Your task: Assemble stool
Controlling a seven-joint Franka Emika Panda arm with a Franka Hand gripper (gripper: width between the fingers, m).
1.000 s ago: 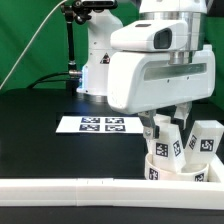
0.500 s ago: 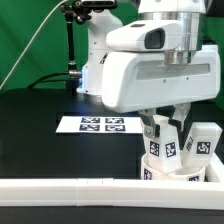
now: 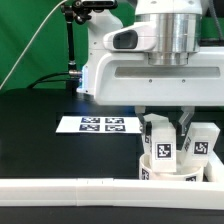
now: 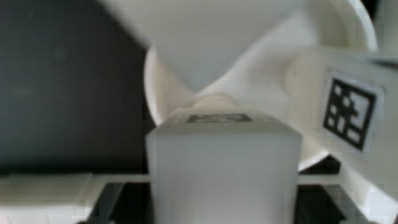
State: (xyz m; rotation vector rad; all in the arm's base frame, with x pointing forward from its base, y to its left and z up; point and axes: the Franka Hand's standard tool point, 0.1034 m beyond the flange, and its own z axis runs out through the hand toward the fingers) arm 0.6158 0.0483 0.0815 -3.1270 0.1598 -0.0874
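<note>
The white round seat disc (image 3: 172,172) lies at the exterior view's right, near the front rail. A white blocky leg (image 3: 162,146) with a marker tag stands upright in it. My gripper (image 3: 165,128) comes down from above and is shut on this leg. A second tagged leg (image 3: 204,141) stands in the seat just to the exterior view's right. In the wrist view the held leg (image 4: 221,160) fills the middle between my dark fingers (image 4: 121,203), with the seat's rim (image 4: 164,90) behind it and the second leg's tag (image 4: 350,103) beside it.
The marker board (image 3: 100,125) lies flat on the black table, to the exterior view's left of the seat. A long white L-shaped rail (image 3: 70,190) runs along the front. The arm's white base (image 3: 95,60) and a black stand are at the back.
My hand has turned about its upright axis over the seat, from angled to square-on. The held leg has turned with it and stays in the same spot.
</note>
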